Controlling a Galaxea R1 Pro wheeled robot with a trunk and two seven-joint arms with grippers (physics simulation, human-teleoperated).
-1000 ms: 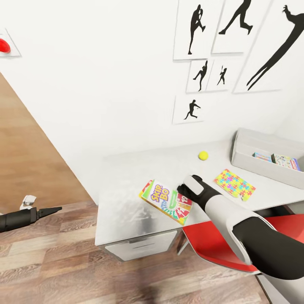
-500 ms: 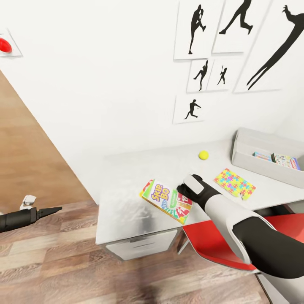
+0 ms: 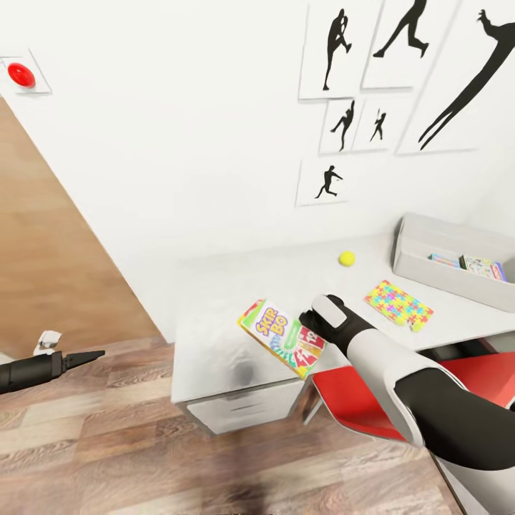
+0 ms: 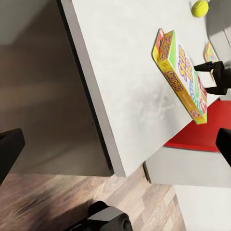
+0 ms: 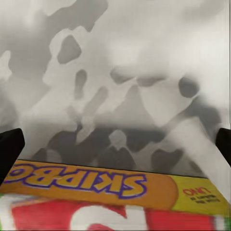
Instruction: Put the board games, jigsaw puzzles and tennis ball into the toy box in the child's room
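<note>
The green-yellow-red Skip-Bo board game (image 3: 279, 335) lies near the front edge of the pale grey table (image 3: 214, 300). My right gripper (image 3: 309, 320) is at the box's right long edge, fingers spread wide; in the left wrist view that gripper (image 4: 214, 78) is beside the box (image 4: 183, 72). The right wrist view has the cover (image 5: 96, 185) low between its fingers. The tennis ball (image 3: 347, 258) and a jigsaw puzzle (image 3: 398, 304) lie further right. Two printed game boxes (image 3: 481, 268) rest in the toy box (image 3: 429, 247). My left gripper (image 3: 91, 355) hangs open over the floor.
A red chair (image 3: 357, 400) is tucked in at the table's front right, under my right arm. White drawers (image 3: 243, 411) sit below the table's left end. Wood floor (image 3: 107, 443) spreads to the left. Framed silhouettes hang on the white wall behind.
The whole picture has shifted a little, so the camera has moved; the table sits slightly higher and further right. Both arms and the Skip-Bo box keep their places relative to each other.
</note>
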